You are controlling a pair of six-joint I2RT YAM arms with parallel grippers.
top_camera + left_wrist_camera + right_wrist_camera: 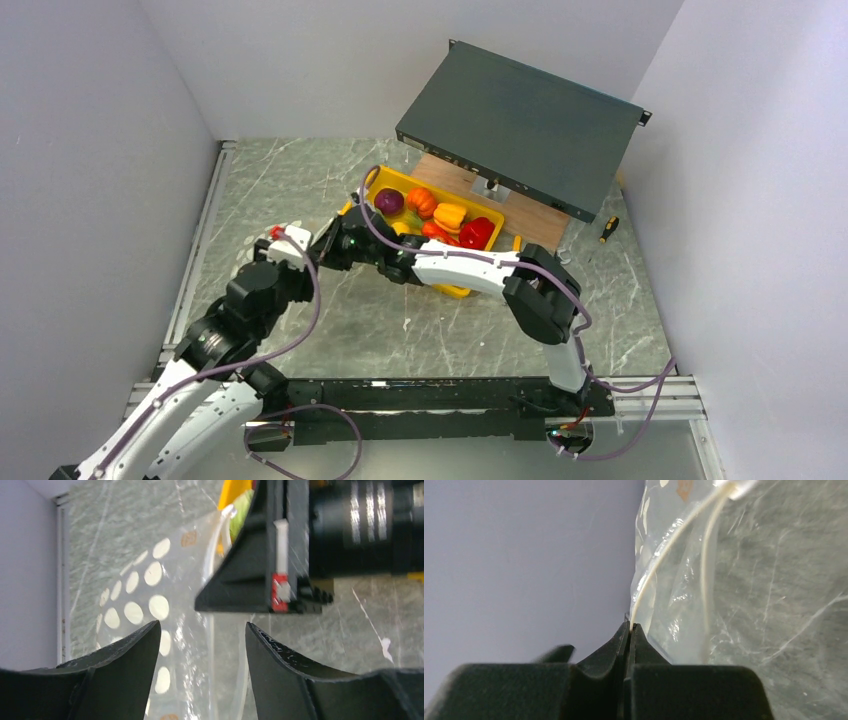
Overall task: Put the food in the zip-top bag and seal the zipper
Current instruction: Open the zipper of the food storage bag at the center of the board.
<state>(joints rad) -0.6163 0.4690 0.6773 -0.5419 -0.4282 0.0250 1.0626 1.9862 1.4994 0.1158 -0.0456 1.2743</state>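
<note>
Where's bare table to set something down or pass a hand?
Free: table between right arm and base rail; back-left corner beside yellow tray. Crowded: tray's left end, where left tool and right tool meet the zip-top bag; dark box overhangs the back.

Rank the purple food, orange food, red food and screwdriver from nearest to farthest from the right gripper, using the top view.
1. Purple food, left end of the yellow tray, closest to the right gripper.
2. Orange food, just right of it.
3. Red food, tray's right end.
4. Screwdriver, far right, off the tray.
</note>
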